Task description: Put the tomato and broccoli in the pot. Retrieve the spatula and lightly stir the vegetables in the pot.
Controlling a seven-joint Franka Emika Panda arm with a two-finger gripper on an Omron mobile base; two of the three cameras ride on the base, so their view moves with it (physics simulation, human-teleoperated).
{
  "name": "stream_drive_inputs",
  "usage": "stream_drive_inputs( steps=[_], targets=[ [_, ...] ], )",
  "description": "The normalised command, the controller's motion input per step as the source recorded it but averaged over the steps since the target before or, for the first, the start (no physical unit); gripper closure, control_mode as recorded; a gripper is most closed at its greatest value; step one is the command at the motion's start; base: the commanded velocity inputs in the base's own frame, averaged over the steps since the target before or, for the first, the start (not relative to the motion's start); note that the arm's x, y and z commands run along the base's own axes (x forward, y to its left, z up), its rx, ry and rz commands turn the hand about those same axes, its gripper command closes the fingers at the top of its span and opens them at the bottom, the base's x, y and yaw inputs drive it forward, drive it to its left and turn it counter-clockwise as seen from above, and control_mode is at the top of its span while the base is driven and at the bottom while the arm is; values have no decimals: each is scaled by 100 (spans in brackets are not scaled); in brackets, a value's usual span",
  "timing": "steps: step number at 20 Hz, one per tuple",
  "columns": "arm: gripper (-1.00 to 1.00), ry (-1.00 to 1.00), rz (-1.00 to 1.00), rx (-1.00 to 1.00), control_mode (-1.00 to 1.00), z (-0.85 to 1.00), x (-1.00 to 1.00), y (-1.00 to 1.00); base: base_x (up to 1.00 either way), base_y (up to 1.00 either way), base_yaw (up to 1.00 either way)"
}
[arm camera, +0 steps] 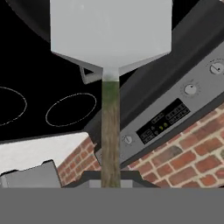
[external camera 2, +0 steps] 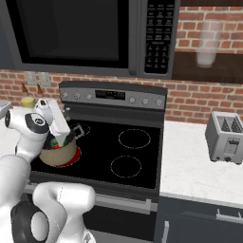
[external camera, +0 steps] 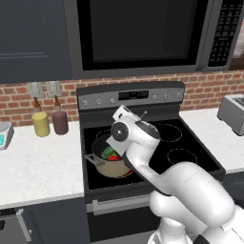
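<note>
While the gripper [arm camera: 110, 181] clamped the spatula [arm camera: 110, 39], its blade hung over the pot [external camera: 112, 164] on the stove [external camera: 190, 143], broccoli [external camera: 107, 153] and tomato [external camera: 113, 158] inside; advised small, slow circles, clear of the rim.

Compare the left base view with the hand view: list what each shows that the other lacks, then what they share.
Left base view alone: the broccoli and tomato inside the pot on the front left burner, two bottles on the counter, and the microwave. Hand view alone: the spatula close up, blade ahead, handle running back to the gripper. Shared: the pot, the stove, its knob panel, the brick wall and the toaster.
</note>
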Motion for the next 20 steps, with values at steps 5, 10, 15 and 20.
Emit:
stream_drive_inputs(
  steps=[5,10,15,20],
  targets=[
    [100,1,4,-12,-100,-2,3,22,0,0,0],
    [100,0,16,-8,-100,0,12,39,0,0,0],
    [100,-1,23,-8,-100,-7,14,40,0,0,0],
    [100,-13,23,-14,-100,-31,13,27,0,0,0]
  ],
)
